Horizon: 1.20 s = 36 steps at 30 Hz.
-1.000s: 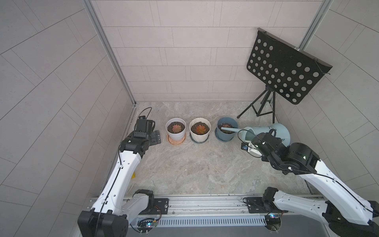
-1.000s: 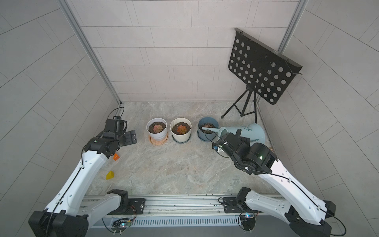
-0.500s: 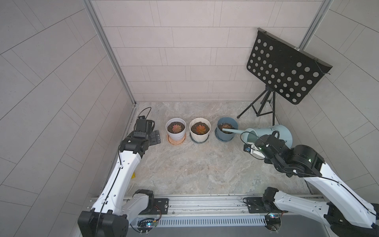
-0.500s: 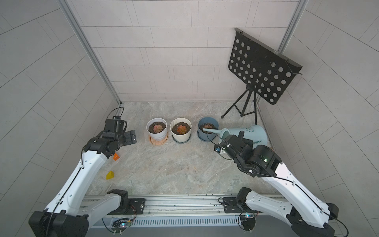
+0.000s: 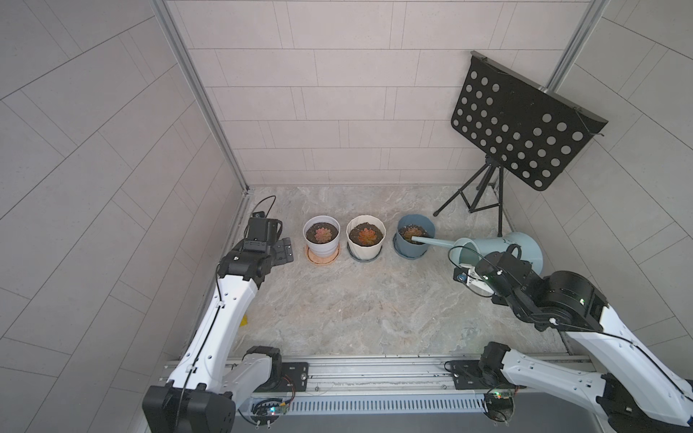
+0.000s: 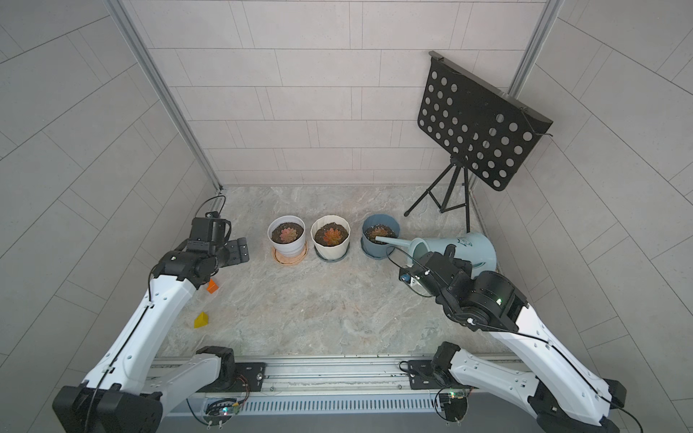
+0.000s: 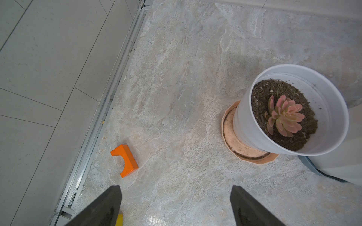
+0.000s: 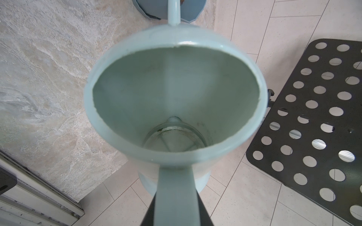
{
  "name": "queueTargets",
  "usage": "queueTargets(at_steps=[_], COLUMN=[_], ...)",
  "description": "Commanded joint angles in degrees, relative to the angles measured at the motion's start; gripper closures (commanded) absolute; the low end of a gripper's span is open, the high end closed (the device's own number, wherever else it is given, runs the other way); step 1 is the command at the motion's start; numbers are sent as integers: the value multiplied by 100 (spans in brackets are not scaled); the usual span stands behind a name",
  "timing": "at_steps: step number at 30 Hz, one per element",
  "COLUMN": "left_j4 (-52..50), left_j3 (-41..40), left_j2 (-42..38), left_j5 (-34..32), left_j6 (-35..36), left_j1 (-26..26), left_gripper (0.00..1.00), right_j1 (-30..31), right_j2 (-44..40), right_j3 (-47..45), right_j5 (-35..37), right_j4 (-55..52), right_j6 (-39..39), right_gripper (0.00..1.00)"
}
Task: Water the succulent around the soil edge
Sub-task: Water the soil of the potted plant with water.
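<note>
Walls (image 5: 112, 150): matte grey tiles close in your work cell on three sides.
Floor (image 5: 356, 300): a smooth, marbled beige-grey slab with a slight sheen.
Music stand (image 5: 521, 127): a black perforated metal desk on a thin tripod in your far right corner.
Watering can (image 5: 525, 245): pale blue-green and smooth-walled, with a wide round mouth. It is tipped far over toward the pots.
Right gripper (image 8: 176, 211): your jaws are clamped on the can's flat strap handle, one dark finger on each side.
Left gripper (image 7: 175, 188): the jaws are spread wide with nothing between them. It hangs over bare floor just beside the white pot.
Blue pot (image 5: 408, 249): slate blue and round, nearest the can in a row of three.
Cream pot (image 5: 365, 245): ribbed, standing in the middle on a grey saucer.
White pot (image 7: 254, 127): plain and tapered, on a peach saucer (image 7: 231, 140), holding crumbly dark soil and a pink-green rosette.
Spout (image 5: 435, 241): a slim straight tube crossing the blue pot's rim, its tip over the soil toward the near edge.
Succulent (image 6: 373, 232): sits in the blue pot right at the spout tip. You get only an orange-brown blur, and I cannot tell whether water is flowing.
Orange block (image 7: 125, 160): arch-cut plastic lying by the wall rail.
Yellow wedge (image 6: 201, 320): small, near the left arm.
</note>
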Motion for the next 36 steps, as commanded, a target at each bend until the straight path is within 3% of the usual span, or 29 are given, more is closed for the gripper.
queueTargets(at_steps=[1,22,36], left_j4=[2,20,28], left_j3=[57,55,48], left_j2=[6,-1,7], left_j5=[30,75,117], left_j6=[-3,3,6], left_j1=[53,73,73], left_gripper=[5,5,5], right_j1=[37,36,28], right_j2=[-71,-343,-272], right_j3=[13,121,130], right_j5=[274,589,870], right_j4=[-170,-764,-579], right_j6=[121,349,342], right_gripper=[100,100,100])
